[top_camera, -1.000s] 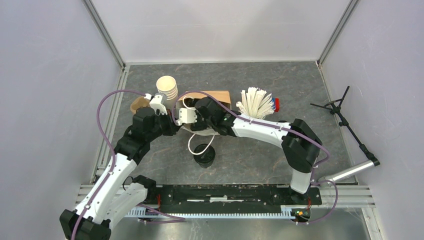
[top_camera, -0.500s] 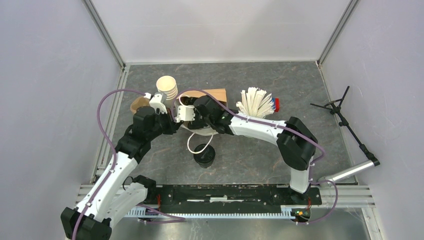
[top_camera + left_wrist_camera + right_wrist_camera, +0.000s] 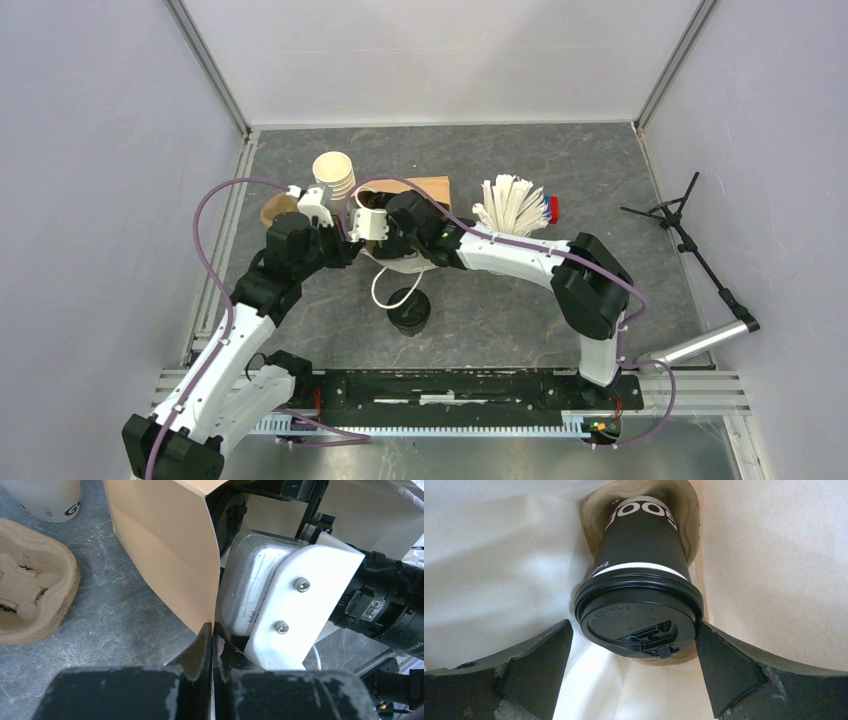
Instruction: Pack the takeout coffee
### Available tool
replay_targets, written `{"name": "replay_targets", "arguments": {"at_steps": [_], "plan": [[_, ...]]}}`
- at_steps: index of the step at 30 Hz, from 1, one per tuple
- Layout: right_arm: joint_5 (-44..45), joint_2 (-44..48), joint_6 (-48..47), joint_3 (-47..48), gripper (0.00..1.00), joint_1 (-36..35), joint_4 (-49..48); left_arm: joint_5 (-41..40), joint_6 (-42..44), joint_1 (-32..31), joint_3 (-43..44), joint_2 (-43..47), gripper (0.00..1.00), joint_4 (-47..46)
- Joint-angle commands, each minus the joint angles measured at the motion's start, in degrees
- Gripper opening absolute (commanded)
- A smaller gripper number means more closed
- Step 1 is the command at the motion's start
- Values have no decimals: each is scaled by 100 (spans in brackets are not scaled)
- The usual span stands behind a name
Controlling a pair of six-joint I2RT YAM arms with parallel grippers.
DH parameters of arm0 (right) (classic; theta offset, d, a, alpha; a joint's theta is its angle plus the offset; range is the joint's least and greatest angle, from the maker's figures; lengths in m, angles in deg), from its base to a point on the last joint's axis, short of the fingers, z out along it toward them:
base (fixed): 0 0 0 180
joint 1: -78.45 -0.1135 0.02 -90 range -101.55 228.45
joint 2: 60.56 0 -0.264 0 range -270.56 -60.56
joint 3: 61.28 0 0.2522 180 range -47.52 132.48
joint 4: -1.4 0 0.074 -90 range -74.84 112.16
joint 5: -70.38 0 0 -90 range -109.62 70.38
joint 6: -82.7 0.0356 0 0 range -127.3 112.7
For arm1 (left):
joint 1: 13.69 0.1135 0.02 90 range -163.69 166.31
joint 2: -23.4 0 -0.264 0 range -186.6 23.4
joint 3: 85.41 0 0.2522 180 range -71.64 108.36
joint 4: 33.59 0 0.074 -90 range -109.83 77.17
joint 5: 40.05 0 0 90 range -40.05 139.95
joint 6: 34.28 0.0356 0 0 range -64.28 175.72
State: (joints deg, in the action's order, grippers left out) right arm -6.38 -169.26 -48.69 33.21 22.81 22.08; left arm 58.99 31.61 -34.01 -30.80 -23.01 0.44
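A brown paper bag [image 3: 428,187] lies on its side at the table's middle back. My left gripper [image 3: 212,627] is shut on the edge of its mouth [image 3: 165,550], holding it open. My right gripper [image 3: 633,626] reaches inside the bag and is open, one finger on each side of a takeout coffee cup [image 3: 640,540] with a black lid [image 3: 639,622]. The cup sits in a cardboard carrier [image 3: 691,525] at the bag's bottom. The left finger stands apart from the lid and the right one is at its rim. A second lidded coffee [image 3: 408,312] stands on the table in front of the bag.
A stack of lidless cream cups [image 3: 334,173] stands left of the bag, and a spare cardboard carrier [image 3: 277,208] lies beside it. A cup of white sticks [image 3: 512,207] is right of the bag. A small stand [image 3: 690,240] is at the far right.
My right arm has pushed slightly further left into the bag, and the bag with its white handle loop has shifted with it. The left arm has stayed put.
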Motion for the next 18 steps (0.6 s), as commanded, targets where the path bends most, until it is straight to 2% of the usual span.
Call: {"name": "replay_targets", "arguments": {"at_steps": [1, 18], "plan": [[-235, 332, 249, -179, 98, -20, -349, 355, -197, -83, -4, 40, 2, -278], [-428, 842, 103, -582, 98, 26, -484, 222, -93, -85, 28, 62, 2, -164]]}}
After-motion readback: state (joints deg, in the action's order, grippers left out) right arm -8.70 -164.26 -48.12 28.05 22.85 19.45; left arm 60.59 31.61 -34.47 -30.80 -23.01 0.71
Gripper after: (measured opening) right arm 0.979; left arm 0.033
